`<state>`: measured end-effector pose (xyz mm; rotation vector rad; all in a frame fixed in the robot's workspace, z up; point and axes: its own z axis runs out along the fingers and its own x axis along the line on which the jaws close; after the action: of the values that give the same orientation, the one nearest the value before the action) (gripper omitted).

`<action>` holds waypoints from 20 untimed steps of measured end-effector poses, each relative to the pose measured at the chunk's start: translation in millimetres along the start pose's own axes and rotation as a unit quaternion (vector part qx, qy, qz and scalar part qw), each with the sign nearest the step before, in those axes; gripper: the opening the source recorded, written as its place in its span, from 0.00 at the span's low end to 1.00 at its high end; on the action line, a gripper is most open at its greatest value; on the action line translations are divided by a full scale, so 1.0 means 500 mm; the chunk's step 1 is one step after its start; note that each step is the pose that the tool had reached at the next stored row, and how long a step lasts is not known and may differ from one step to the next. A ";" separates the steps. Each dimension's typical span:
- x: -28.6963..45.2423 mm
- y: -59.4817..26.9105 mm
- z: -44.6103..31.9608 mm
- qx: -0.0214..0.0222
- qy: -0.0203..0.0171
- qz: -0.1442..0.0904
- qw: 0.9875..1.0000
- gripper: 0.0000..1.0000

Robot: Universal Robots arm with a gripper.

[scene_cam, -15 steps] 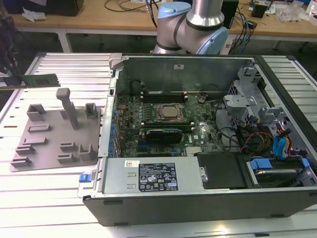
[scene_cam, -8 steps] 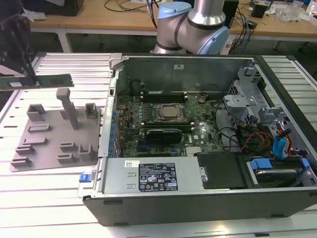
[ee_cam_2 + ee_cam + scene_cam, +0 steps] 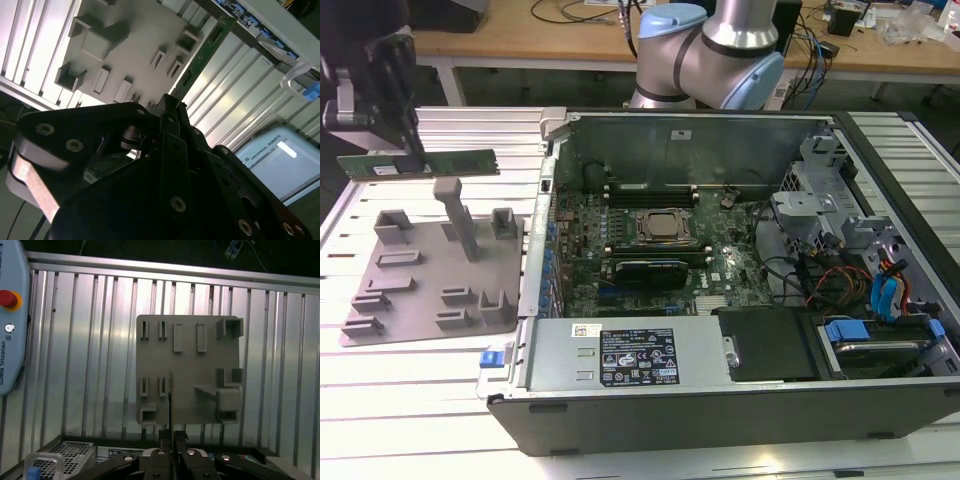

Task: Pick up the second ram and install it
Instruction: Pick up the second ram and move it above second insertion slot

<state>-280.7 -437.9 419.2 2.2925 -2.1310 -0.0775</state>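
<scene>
In the exterior view the second ram (image 3: 440,162), a long green stick, hangs level in the air above the grey plastic plate (image 3: 415,300) at the exterior view's left. My gripper (image 3: 408,152) is shut on it near its middle, well clear of the plate's blocks. In the second wrist view the ram (image 3: 201,56) runs out from between my fingers (image 3: 172,112) over the plate (image 3: 135,35). In the first wrist view the ram (image 3: 170,395) shows edge-on as a thin dark line rising from my gripper (image 3: 170,436) over the plate (image 3: 187,360).
The open computer case (image 3: 880,140) lies at the exterior view's right, with its motherboard (image 3: 720,265), a silver processor (image 3: 665,226) and a tangle of cables (image 3: 880,290). A tall post (image 3: 460,215) stands on the plate below the ram. A teach pendant (image 3: 10,325) lies beside the ribbed table.
</scene>
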 end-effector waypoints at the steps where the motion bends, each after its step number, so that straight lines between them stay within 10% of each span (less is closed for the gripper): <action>1: 0.000 -0.007 0.000 0.000 0.000 0.000 1.000 0.11; 20: -0.022 -0.165 -0.003 0.000 0.002 0.000 1.000 0.11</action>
<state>-199.1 -420.7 417.4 2.2897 -2.1286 -0.0724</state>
